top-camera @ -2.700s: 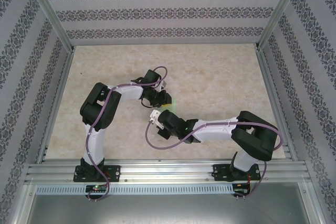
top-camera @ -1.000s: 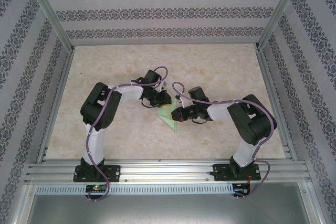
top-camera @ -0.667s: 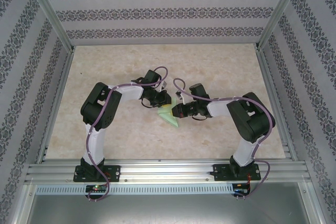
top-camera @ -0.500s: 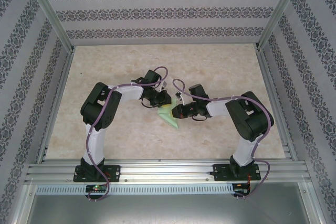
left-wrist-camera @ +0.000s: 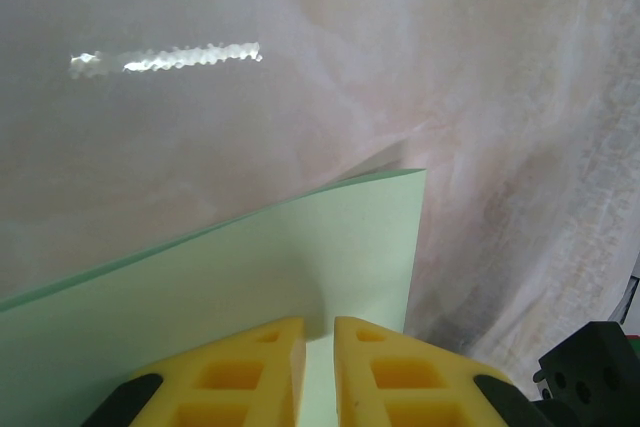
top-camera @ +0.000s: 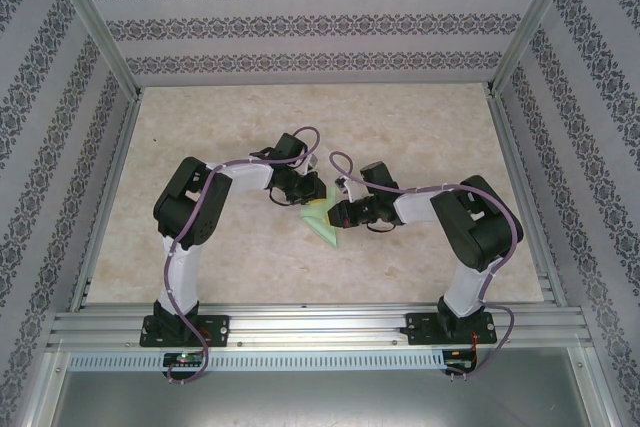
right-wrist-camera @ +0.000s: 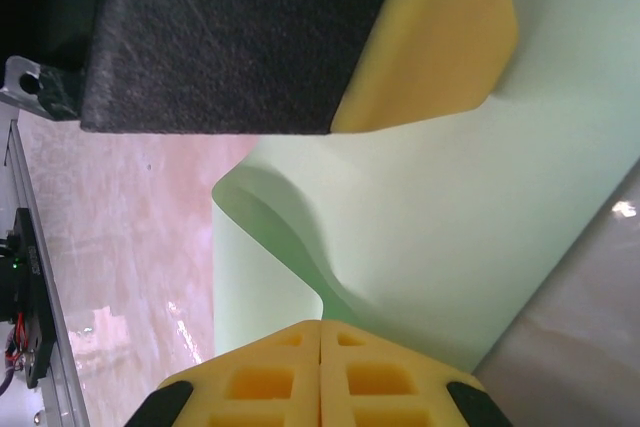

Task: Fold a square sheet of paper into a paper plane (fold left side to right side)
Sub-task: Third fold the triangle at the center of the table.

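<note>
Left pincer (left-wrist-camera: 320, 332): nearly closed, yellow fingers (left-wrist-camera: 250, 362) pressing down on the sheet of paper (left-wrist-camera: 250, 257), only a slit between them.
Right pincer (right-wrist-camera: 320, 332): pressed together on a curled-up fold of the same sheet, facing the left pincer, close to it.
Sheet of paper: pale mint-green, mid-bench between both pincers, partly lifted, tapering to a point toward the arm bases.
In the way: left pincer's black-and-yellow finger (right-wrist-camera: 440, 47), lying across the sheet in the right wrist view.
Bench (top-camera: 430, 137): pale, marbled, glossy.
Around: purple cables (top-camera: 337, 159) along both arms; patterned walls (top-camera: 300, 27) on three sides; metal rail (top-camera: 320, 325) at the near edge.
</note>
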### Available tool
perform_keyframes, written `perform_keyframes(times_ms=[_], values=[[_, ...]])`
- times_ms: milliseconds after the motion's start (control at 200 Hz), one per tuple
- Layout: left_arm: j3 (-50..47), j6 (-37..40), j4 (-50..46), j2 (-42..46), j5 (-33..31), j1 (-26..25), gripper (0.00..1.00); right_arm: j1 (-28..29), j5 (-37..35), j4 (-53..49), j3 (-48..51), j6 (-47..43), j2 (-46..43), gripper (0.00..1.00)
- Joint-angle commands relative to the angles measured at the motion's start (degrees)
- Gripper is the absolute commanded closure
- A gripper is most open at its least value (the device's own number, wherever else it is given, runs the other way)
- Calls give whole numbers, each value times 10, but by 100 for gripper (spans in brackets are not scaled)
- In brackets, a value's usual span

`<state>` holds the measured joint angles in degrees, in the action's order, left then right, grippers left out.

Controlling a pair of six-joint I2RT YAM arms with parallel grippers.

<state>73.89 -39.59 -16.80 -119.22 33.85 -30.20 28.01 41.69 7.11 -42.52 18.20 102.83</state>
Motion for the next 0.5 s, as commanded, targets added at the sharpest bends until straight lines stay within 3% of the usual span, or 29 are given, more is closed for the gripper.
perform_keyframes(times_ms=[0,495], values=[[-15,7,-13,-39,-28,-20,82,6,-2,6,4,3,-3,93],[-16,7,-12,-41,-30,-21,82,10,-18,0,17,7,-14,92]])
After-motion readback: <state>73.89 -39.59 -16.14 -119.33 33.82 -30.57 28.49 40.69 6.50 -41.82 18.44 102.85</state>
